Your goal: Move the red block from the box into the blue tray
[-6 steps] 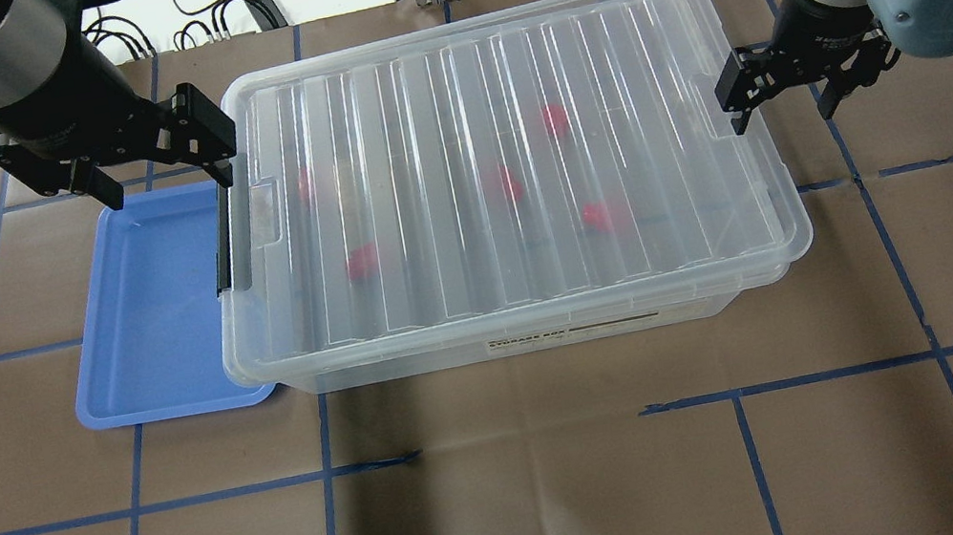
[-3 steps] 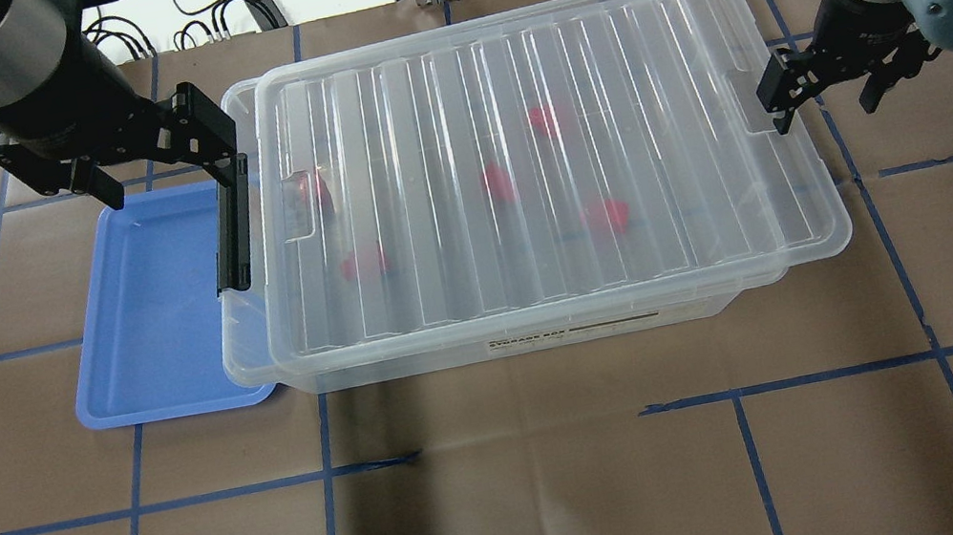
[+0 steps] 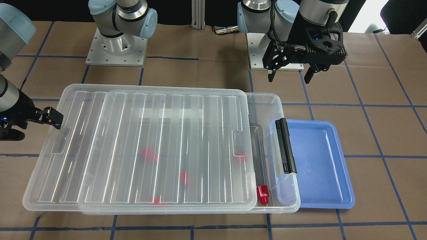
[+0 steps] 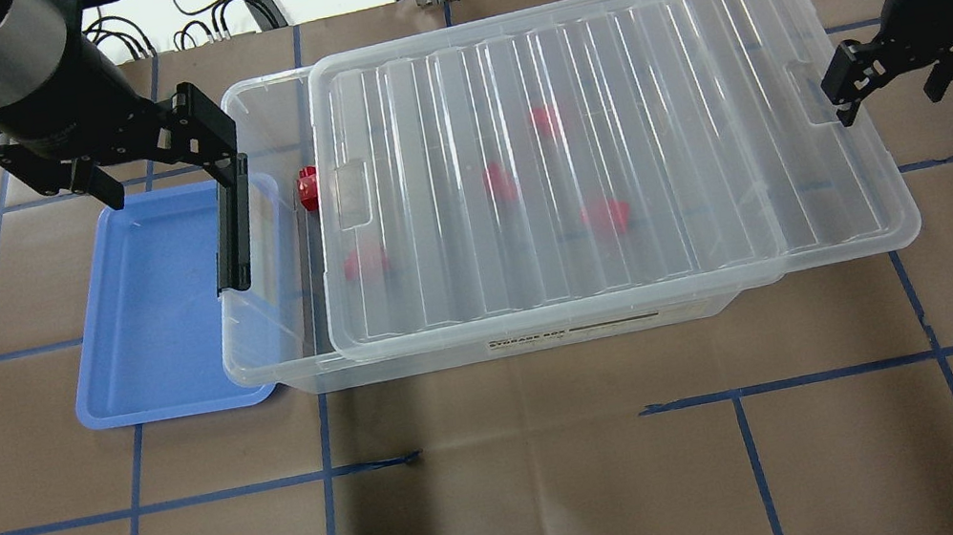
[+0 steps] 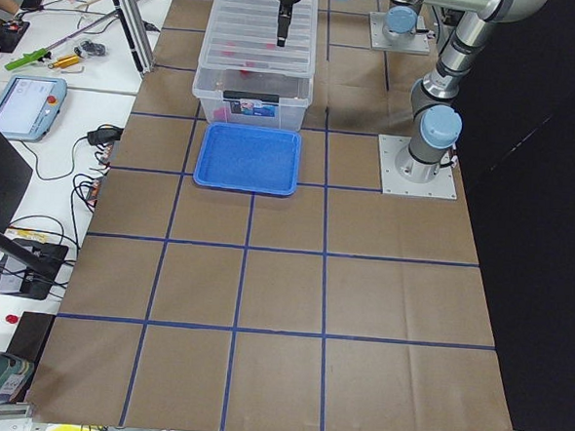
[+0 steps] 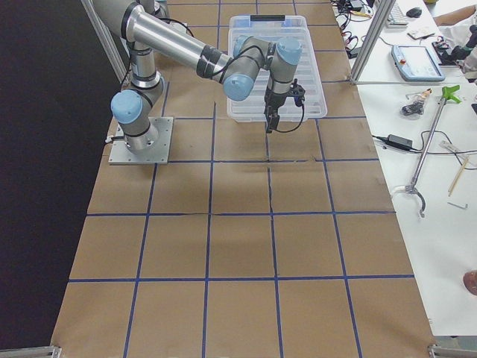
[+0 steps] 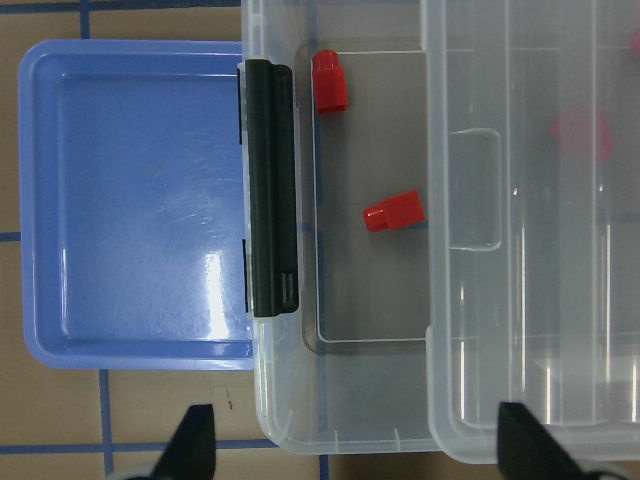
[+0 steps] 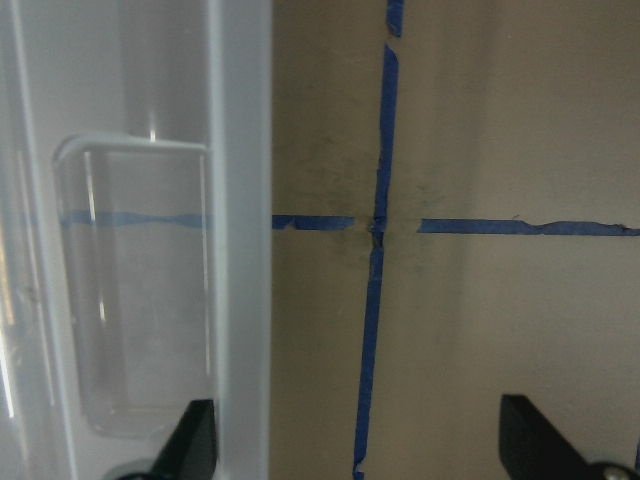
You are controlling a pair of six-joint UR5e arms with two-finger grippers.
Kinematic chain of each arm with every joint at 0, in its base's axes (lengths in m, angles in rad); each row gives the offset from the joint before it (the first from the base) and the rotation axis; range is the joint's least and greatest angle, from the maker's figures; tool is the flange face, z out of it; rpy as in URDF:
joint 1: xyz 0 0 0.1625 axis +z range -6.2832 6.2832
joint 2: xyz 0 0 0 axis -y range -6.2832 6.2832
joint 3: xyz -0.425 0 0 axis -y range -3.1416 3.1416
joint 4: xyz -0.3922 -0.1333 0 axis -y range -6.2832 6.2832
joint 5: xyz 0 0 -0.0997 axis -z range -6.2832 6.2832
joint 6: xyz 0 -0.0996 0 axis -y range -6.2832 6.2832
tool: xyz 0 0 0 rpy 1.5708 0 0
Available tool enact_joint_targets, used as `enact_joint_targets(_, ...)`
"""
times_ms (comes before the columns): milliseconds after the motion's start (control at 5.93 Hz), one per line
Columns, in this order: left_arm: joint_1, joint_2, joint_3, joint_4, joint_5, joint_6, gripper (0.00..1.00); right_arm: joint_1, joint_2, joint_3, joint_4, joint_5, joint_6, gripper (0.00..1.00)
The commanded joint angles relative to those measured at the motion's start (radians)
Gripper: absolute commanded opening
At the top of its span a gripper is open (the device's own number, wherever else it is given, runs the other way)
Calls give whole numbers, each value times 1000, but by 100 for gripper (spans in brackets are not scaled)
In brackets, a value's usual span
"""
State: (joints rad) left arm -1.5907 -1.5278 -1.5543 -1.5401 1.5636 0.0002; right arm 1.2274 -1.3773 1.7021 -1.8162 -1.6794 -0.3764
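Observation:
The clear box [image 4: 276, 340] stands mid-table, its ribbed lid [image 4: 611, 148] shifted toward my right and overhanging that end. A gap shows at the box's left end by the black latch bar [image 4: 232, 226]. Two red blocks lie uncovered there. Others [image 4: 499, 181] show blurred under the lid. The left wrist view shows two red blocks [image 7: 329, 80] [image 7: 395, 211] in the gap. The blue tray [image 4: 145, 313] lies empty against the box's left end. My left gripper [image 4: 164, 165] is open above the latch. My right gripper [image 4: 886, 83] is open, one finger at the lid's end notch.
Brown paper with a blue tape grid covers the table [image 4: 514, 494]. Cables and tools lie beyond the far edge [image 4: 220, 10]. The arm bases [image 3: 116, 46] stand on the robot's side of the box. A bench with gear runs along one side [image 6: 425, 89].
The lid has slid toward my right along with my right gripper. This opened a gap at the box's left end and uncovered two red blocks. My left gripper has not moved.

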Motion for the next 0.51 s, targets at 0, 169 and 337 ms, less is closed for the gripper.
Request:
enact_joint_targets(0, 0, 0, 0, 0, 1, 6, 98, -58, 1, -4, 0, -57, -42, 100)
enact_joint_targets(169, 1, -5, -1, 0, -5, 61, 98, -81, 1, -6, -2, -65, -65, 100)
enact_joint_targets(337, -6, -12, -4, -15, -4, 215, 98, -97, 1, -12, -2, -104, -70, 100)
